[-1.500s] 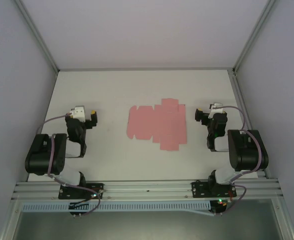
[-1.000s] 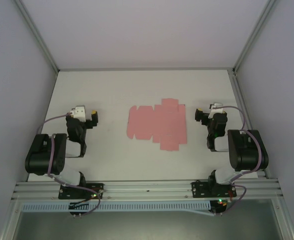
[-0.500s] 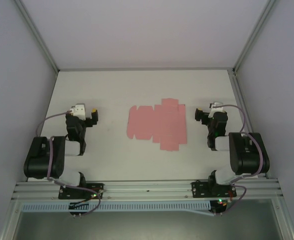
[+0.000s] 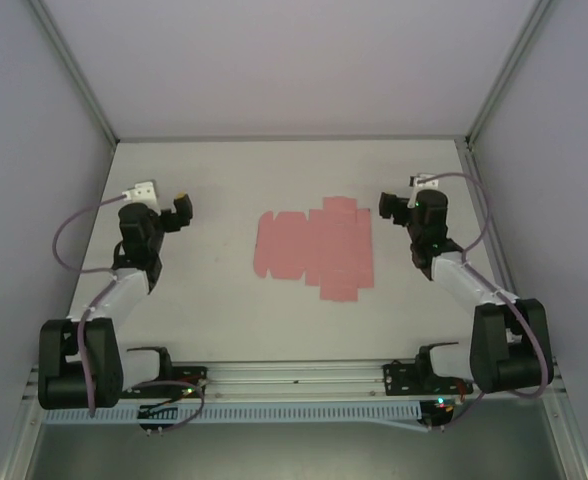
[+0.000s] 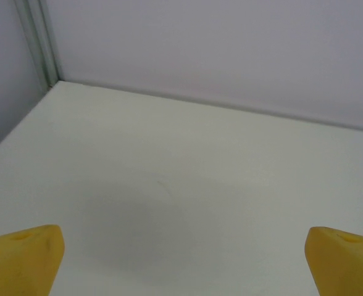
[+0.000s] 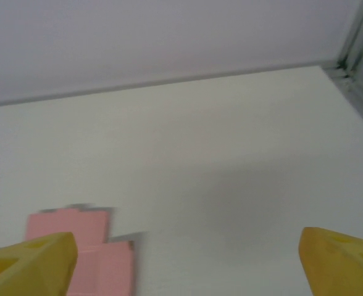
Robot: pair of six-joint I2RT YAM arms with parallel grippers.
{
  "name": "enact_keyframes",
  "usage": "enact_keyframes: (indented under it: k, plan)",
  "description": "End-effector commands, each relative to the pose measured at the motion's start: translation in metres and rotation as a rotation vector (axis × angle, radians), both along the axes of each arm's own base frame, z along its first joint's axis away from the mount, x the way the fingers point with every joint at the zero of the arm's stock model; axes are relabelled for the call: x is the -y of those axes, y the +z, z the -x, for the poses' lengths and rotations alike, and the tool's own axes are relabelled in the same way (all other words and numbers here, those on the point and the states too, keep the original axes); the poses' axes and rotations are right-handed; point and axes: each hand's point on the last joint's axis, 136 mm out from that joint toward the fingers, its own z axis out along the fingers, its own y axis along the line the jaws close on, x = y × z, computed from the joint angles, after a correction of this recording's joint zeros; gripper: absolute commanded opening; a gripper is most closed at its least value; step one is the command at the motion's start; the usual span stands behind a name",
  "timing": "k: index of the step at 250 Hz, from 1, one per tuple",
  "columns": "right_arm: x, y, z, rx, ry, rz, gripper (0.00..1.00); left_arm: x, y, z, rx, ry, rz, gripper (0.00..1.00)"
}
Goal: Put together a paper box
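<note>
Top view: paper box [image 4: 314, 247] as a flat die-cut sheet, salmon pink, unfolded, lying on the white worktop [image 4: 274, 170]. One flap jutting from its far edge, another from its near edge, small tabs along the far left edge. Nothing resting on the sheet, nothing touching it.

Left tool [image 4: 179, 210] well apart from the paper box, off to its left, about level with its far edge. Fingers spread wide, nothing between them. Left wrist view: left tool [image 5: 183, 259] with yellow fingertips [image 5: 21, 259] at the two bottom corners, bare worktop and a faint shadow in the gap.

Right tool [image 4: 389, 205] near the paper box, just beyond its far right corner, not touching the card. Fingers spread wide, pinching nothing. Right wrist view: right tool [image 6: 184, 262] with yellow fingertips [image 6: 27, 265] at the bottom corners, stepped pink edge of the paper box [image 6: 89, 250] low on the left, just beside the left-hand fingertip, slightly blurred. Contact there not visible; cannot tell the height above the card.

Both arms reaching out along either side of the paper box, cables looping behind the wrists.
</note>
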Motion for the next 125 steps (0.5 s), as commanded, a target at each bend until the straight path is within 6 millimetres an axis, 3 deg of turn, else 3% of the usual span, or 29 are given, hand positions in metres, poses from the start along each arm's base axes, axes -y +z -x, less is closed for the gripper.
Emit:
enact_keyframes:
  k: [1,33,54,125]
  plan:
    - [-0.022,-0.046,0.032,-0.315,-0.025,-0.073,0.86,0.034,-0.037,0.025,-0.246,-0.092,0.183,1.00]
    - [-0.072,-0.071,0.042,-0.459,0.080,-0.160,0.73,0.077,-0.049,0.032,-0.359,-0.232,0.266,1.00]
    - [-0.090,-0.090,0.041,-0.542,0.105,-0.200,0.62,0.099,-0.059,0.033,-0.435,-0.301,0.332,1.00]
    - [-0.082,-0.154,0.040,-0.699,0.000,-0.172,0.38,0.168,-0.084,0.042,-0.576,-0.528,0.381,1.00]
